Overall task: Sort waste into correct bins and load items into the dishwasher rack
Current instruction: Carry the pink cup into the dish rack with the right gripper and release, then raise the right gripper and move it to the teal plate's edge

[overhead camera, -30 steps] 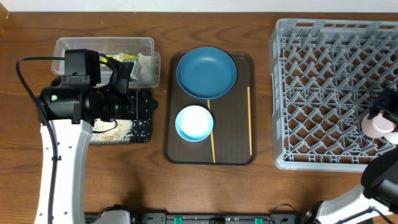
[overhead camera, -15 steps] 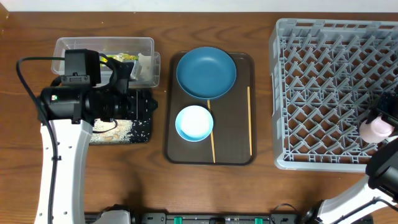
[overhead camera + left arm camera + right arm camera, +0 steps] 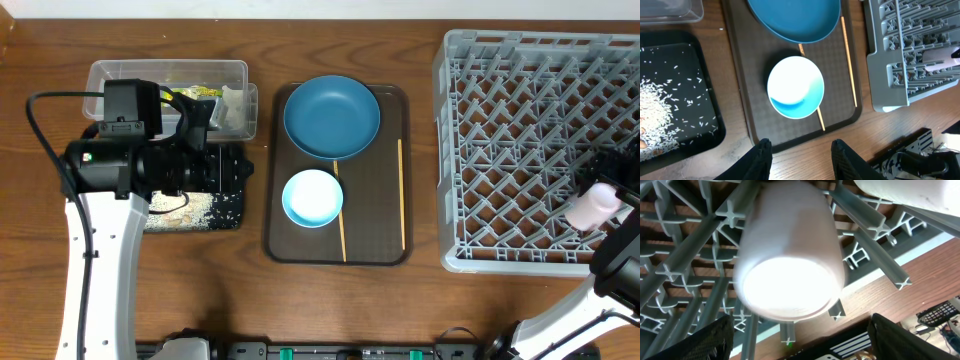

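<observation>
1. We see a wooden table (image 3: 250, 290) from above, with a large grey dishwasher rack (image 3: 520, 150) at its right end.
2. A pink cup (image 3: 592, 205) lies tilted inside the rack, near the front right corner. In the right wrist view it is blurred and fills the middle of the picture, over the lattice floor.
3. The right gripper (image 3: 801, 321) has its jaws spread wider than the cup. One finger is clearly apart from it, and we see no grip.
4. A brown serving tray (image 3: 380, 250) sits in the middle of the table.
5. A dark-blue round dish (image 3: 331, 116) is at the far end of this tray, and a small light-blue bowl (image 3: 312, 197) is just in front of it.
6. Two wooden chopsticks lie lengthwise on the tray: one (image 3: 401, 190) near the right edge, the other (image 3: 340, 235) partly under the bowl.
7. At the left, a clear plastic tub (image 3: 110, 75) holds a yellow-green wrapper (image 3: 195, 92) and a white tissue (image 3: 235, 105).
8. Just in front of the tub, a black tray (image 3: 228, 215) holds loose white rice (image 3: 185, 208).
9. The left gripper (image 3: 801, 160) hangs above the black tray, its jaws parted with nothing between them.
</observation>
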Controlling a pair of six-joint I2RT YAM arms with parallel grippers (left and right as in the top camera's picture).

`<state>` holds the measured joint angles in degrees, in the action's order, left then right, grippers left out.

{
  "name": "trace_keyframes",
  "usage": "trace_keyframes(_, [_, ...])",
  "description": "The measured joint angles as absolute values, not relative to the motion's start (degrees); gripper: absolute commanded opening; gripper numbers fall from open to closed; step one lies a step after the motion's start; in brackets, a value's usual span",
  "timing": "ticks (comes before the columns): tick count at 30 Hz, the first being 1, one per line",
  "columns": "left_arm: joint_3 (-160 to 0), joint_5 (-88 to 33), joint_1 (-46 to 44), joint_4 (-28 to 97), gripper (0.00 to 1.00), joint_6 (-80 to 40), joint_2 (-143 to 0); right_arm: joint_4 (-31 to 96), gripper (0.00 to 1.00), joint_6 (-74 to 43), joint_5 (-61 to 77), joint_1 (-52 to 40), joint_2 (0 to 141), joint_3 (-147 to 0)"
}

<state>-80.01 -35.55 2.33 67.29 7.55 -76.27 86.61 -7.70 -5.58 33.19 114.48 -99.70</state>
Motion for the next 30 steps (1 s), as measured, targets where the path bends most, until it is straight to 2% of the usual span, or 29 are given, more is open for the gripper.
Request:
trace_keyframes(4, [-80.0, -35.6, 2.3, 67.3, 0.45, 7.6, -76.3, 87.0, 0.83, -7.7, -4.9, 33.2, 114.5, -99.7])
trace_keyframes(8, [-80.0, -35.0, 2.3, 67.5, 0.53, 7.6, -76.3, 87.0, 0.82, -7.7, -4.2, 32.9, 113.0, -99.7])
trace_keyframes(14, [-80.0, -28.8, 2.4, 68.9, 0.53, 5.9, -76.3, 83.5, 0.82, -7.6, 0.9, 28.8, 103.0, -101.6])
trace_keyframes(21, [-80.0, -24.8, 2.4, 69.3, 0.54, 3.6, -76.3, 73.9, 0.82, -7.2, 9.5, 13.5, 90.5, -103.5])
trace_keyframes(30, [-80.0, -23.6, 2.4, 69.6, 0.55, 2.8, -76.3, 62.9, 0.81, -8.5, 10.7, -7.6, 96.1, -103.5])
